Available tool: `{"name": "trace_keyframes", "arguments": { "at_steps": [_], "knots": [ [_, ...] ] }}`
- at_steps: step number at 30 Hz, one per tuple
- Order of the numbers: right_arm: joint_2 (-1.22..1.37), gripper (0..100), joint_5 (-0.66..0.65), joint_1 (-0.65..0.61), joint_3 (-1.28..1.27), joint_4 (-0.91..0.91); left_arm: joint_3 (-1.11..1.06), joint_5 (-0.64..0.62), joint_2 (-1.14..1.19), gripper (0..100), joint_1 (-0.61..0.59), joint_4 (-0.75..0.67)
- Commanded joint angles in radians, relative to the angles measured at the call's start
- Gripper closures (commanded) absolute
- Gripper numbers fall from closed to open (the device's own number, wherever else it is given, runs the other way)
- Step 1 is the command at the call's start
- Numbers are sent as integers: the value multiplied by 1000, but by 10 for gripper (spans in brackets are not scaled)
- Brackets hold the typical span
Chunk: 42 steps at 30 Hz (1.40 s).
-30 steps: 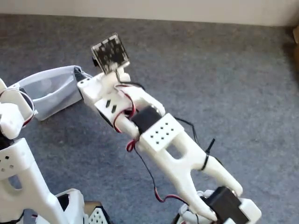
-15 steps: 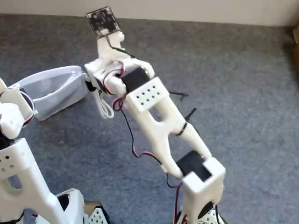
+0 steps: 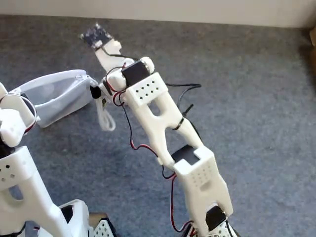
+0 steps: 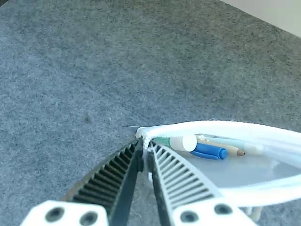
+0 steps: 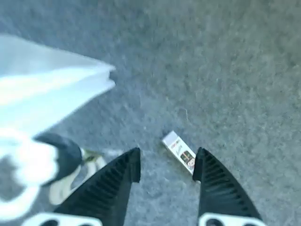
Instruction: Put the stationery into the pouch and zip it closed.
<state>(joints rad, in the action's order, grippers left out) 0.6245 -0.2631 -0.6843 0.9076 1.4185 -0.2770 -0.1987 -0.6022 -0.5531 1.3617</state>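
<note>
Grey carpet [image 3: 256,74] covers the whole work surface, with a pale strip of wall [image 3: 197,10] along its far edge.

The right arm [image 3: 163,118], white with black motors and loose red and black wires, stretches from the near edge to the pouch's right end. The left arm [image 3: 19,187] stands at the near left, beside the pouch's other end.

The pouch [image 3: 54,96] lies on the carpet at the far left. It is a long, translucent white case with a thick white rim, and its mouth gapes open. The left gripper [image 4: 143,146] is clenched on the pointed end of that rim, its ribbed jaws pressed together.

Inside the pouch lie a blue pen [image 4: 209,151], a pale pencil [image 4: 228,149] with its tip showing, and a green-barrelled pen with a white cap [image 4: 183,142], all packed toward the gripped end.

The right gripper [image 5: 168,153] is released, its jaws spread wide above the carpet just beside the pouch. A small white eraser [image 5: 179,153] with a printed sleeve lies on the carpet between the jaw tips, touching neither.

A white loop [image 3: 104,120] hangs below the right wrist; I cannot tell what it belongs to. The pouch's far end is cut off in the left wrist view, and the right wrist view is blurred on the pouch's side.
</note>
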Motion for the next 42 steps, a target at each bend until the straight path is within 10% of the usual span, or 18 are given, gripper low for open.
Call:
{"name": "trace_keyframes", "arguments": {
  "at_steps": [1, 42],
  "knots": [
    [16, 822, -55, 33, 65, 7, -48, -6, 15, 992, 21, 0],
    [392, 882, -146, 73, 67, -288, -48, -6, 18, 992, 19, 0]
  ]
}}
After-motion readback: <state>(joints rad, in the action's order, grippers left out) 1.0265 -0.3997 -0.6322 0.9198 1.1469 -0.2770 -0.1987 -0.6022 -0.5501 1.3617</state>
